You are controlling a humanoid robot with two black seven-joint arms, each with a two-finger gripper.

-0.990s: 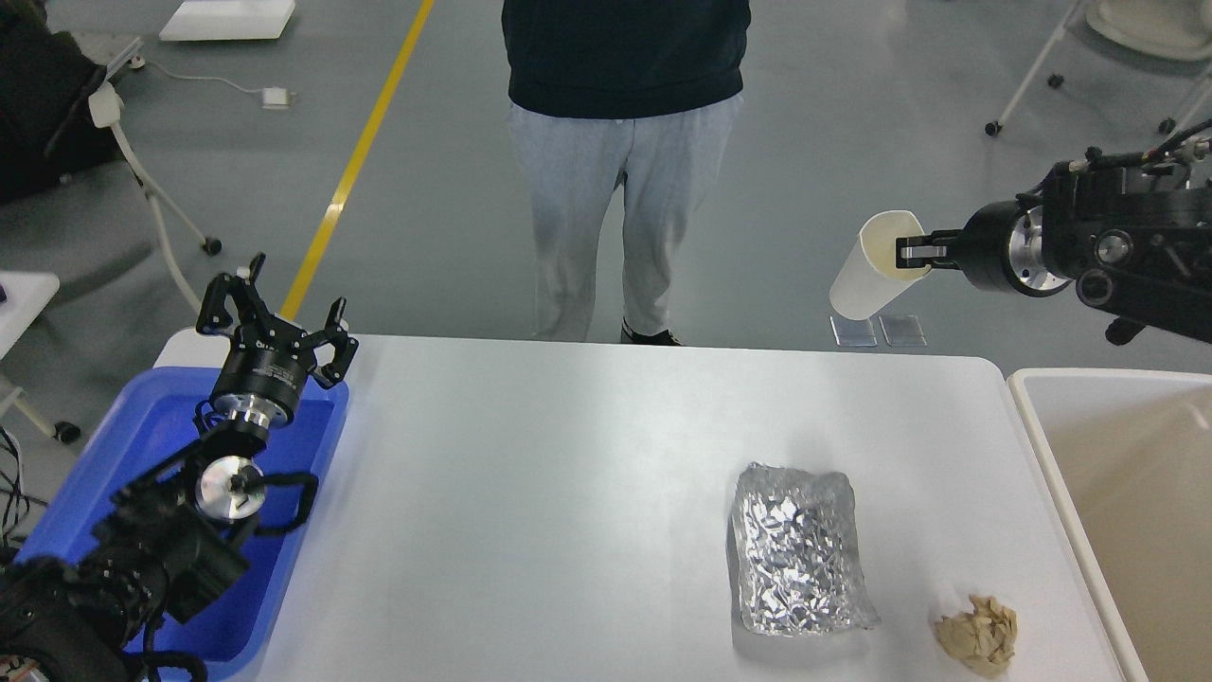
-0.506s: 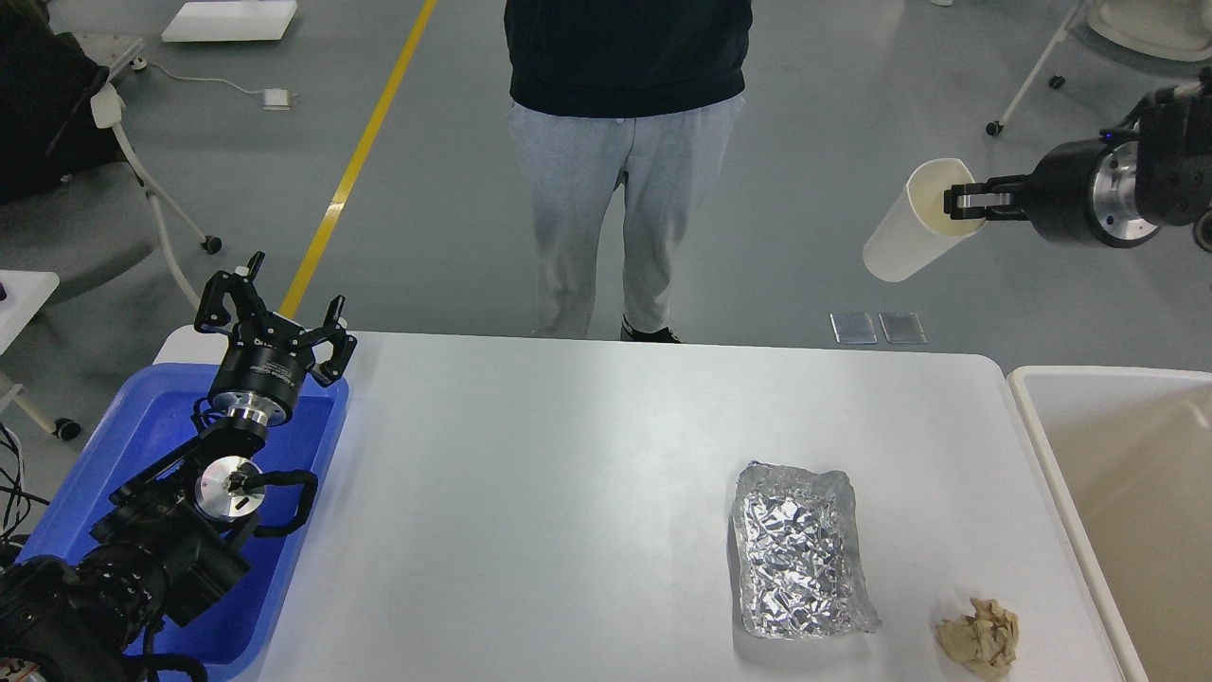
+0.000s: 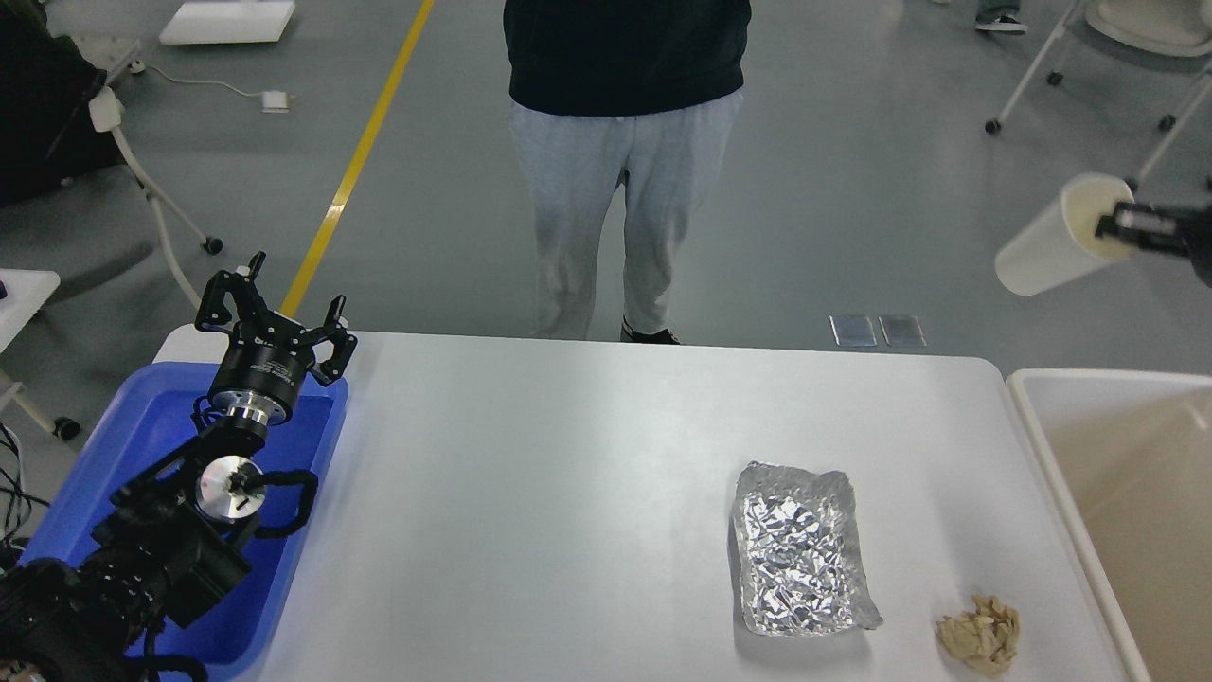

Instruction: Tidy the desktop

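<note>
Right pincer [image 3: 1122, 225] tip shows against white cup's mouth.

R tool [image 3: 1117, 225] pinches rim of white paper cup [image 3: 1056, 239], tilted, held above floor beyond counter [image 3: 568, 455]. L tool [image 3: 275, 308] spread wide over blue tray [image 3: 142, 426]. Foil sheet [image 3: 801, 549] & crumpled paper wad [image 3: 978, 633] lie on counter near cream bin [image 3: 1117, 474].

- The left arm [image 3: 142, 549] is matte black, built of chunky blocks, with loops of black cable running along its side.
- A polished silver disc [image 3: 227, 488] sits at one joint (it catches the light), and a silver ring edges the black cylindrical wrist.
- The left gripper [image 3: 275, 313] has black skeletal linkage fingers.
- The right gripper [image 3: 1127, 225] shows only as a slim black bar with a pale metal tip.
</note>
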